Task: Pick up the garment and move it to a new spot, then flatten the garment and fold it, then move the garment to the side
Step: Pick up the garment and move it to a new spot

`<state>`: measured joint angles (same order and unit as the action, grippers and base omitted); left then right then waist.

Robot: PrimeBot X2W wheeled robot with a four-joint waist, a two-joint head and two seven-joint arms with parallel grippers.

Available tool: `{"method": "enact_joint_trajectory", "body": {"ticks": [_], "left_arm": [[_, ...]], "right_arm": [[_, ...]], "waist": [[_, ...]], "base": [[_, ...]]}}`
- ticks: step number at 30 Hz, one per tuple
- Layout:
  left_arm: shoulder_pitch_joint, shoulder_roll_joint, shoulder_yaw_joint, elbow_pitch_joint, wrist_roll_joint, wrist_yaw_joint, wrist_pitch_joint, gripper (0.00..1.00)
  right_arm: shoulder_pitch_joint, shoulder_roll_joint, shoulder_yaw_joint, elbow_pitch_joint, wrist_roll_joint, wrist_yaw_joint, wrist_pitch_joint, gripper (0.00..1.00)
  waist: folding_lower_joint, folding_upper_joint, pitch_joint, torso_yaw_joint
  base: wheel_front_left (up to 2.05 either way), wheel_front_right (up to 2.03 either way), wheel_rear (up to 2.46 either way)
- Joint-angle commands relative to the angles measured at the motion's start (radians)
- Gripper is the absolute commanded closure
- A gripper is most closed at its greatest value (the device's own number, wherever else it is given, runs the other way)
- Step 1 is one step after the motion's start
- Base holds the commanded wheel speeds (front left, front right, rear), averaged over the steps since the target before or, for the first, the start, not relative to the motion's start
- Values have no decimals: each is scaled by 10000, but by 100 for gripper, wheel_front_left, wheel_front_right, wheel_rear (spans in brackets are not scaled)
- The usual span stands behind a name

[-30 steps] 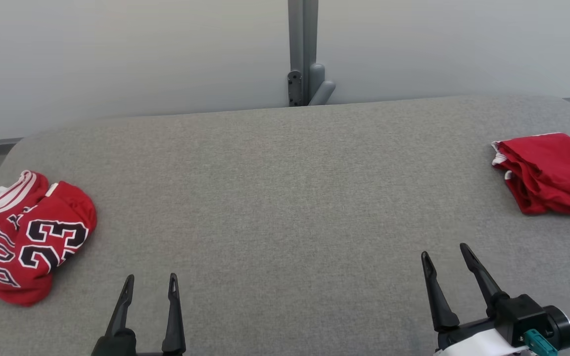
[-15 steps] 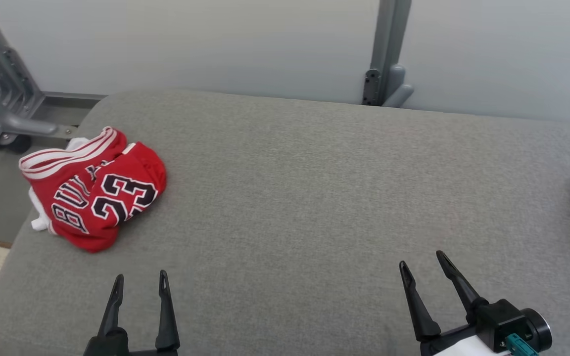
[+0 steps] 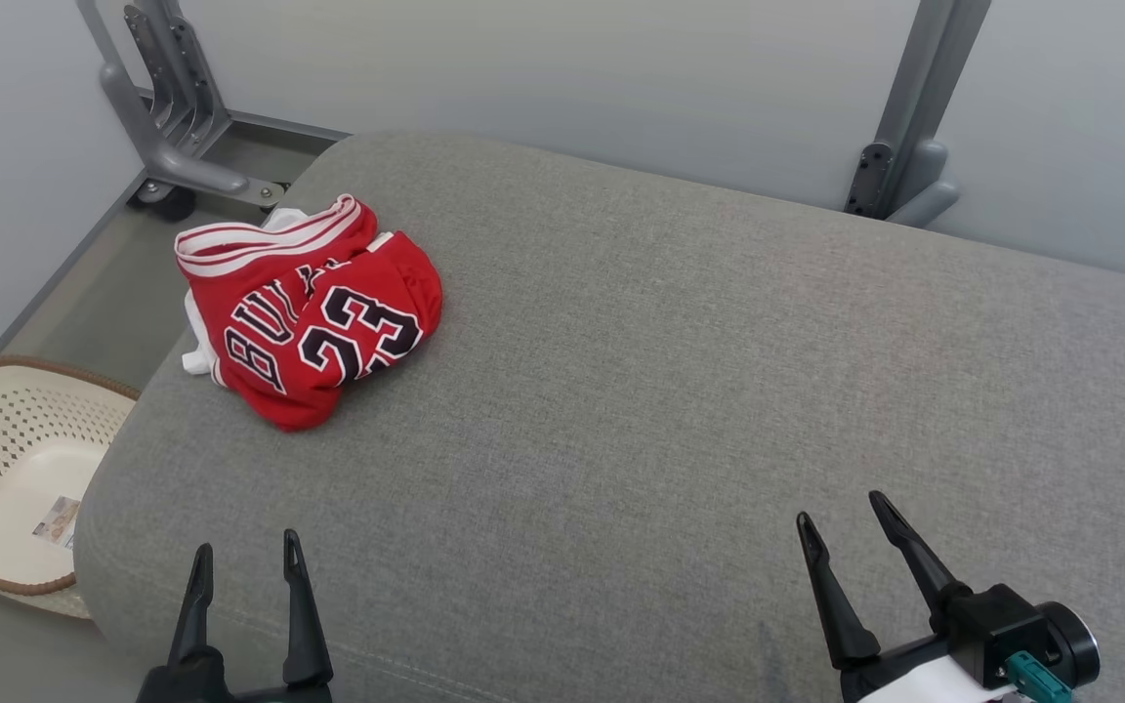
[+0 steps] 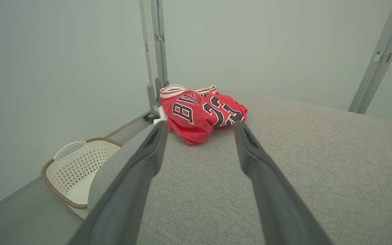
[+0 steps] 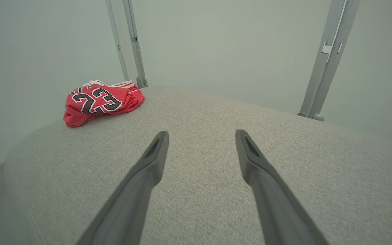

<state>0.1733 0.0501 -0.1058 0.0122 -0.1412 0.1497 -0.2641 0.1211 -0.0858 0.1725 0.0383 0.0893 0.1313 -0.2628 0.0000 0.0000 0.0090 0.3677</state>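
In the head view, the red jersey (image 3: 313, 317) is lying crumpled near the far left corner of the grey padded worktop (image 3: 670, 391), well apart from both arms. The left gripper (image 3: 245, 545) and the right gripper (image 3: 839, 509) are hovering over the near edge, jaws standing wide and carrying nothing. A pale basket (image 3: 6, 444) is sitting on the floor off the left edge.

In the left wrist view, the jersey is lying straight ahead, framed between that arm's jaws. The left arm is therefore looking best placed for the pickup. It should be reaching in low and pinching a raised fold, not the worktop's cloth.

In the right wrist view, the jersey is showing "23" clearly. The head view is also giving "BU", with the remaining letters folding out of sight.
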Motion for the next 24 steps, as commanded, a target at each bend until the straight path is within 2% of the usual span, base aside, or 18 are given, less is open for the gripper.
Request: {"method": "enact_joint_trajectory", "body": {"ticks": [1, 7, 12, 18, 24], "left_arm": [[-52, 12, 22, 21, -108, 33, 4, 0], [-275, 10, 45, -69, -239, 111, 4, 0], [-1032, 10, 463, -364, -531, 71, 4, 0], [-3087, 13, 1651, -129, -599, -589, 4, 0], [-5569, 45, 3059, 1234, -458, -1391, 6, 0]], "right_arm": [[-48, -96, -35, 69, 75, -12, -26, 0], [-138, -355, -53, 204, 149, -12, -26, 0], [-374, -686, -169, 144, 59, -12, -26, 0], [-893, -1241, -338, 78, -47, -10, -26, 0], [-1491, -1737, -528, -79, -120, -12, -26, 0]], "waist": [[0, 0, 118, 126], [0, 0, 359, 38], [0, 0, 1021, -196], [0, 0, 2163, -478], [0, 0, 3161, -813]], "base": [[0, 0, 0], [0, 0, 0], [0, 0, 0], [0, 0, 0], [0, 0, 0]]}}
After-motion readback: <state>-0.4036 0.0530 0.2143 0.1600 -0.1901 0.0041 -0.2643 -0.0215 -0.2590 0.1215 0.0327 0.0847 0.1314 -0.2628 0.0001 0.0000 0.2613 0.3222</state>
